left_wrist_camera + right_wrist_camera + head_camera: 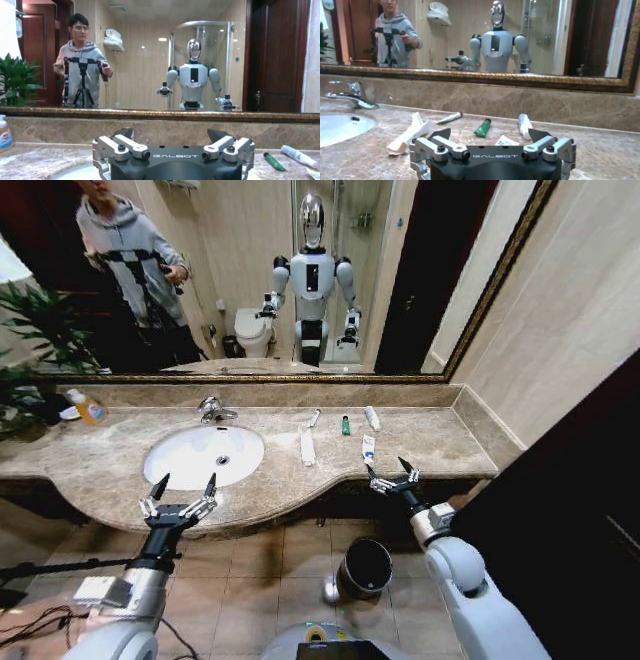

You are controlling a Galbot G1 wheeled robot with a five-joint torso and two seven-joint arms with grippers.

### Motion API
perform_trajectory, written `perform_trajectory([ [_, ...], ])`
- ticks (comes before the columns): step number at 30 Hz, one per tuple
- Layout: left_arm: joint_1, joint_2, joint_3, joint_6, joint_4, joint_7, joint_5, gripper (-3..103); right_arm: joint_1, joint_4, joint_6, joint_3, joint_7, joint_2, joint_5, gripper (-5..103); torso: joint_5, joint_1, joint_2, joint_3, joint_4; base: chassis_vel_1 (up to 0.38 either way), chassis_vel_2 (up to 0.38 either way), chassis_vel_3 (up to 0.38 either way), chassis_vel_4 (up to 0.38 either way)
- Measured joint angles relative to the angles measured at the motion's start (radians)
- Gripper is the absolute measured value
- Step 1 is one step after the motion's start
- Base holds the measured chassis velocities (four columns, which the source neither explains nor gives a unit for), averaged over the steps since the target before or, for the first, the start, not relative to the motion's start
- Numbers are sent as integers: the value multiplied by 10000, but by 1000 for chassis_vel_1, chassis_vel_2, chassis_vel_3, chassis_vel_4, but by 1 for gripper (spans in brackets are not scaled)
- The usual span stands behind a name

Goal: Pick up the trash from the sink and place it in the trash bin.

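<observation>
Head view: nothing collected yet, all trash on the table

Both arms wait at the near edge of the table (120, 470). The left pincer (183, 498) hangs spread and empty just in front of the sink (203, 455); the right pincer (392, 477) is likewise spread and empty, near the closest white tube (368, 448). The rest of the trash lies right of the basin: long white packet (307, 446), slim stick (314, 418), tiny green bottle (346, 425), far tube (372, 417). The trash bin (364, 567) stands on the floor below, between the arms. By my reading, every pick and drop is left to do
</observation>
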Motion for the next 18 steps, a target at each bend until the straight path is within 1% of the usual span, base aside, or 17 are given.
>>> perform_trajectory([
  [9,0,0,0,0,0,0,0,100,-360,127,101,338,2,167,-19,100,1,0,0,0,-1,0,0,0,0],
  [18,0,0,0,0,1,0,-1,100,-833,334,370,811,-3,343,-38,100,-1,0,0,0,-1,0,0,0,0],
])
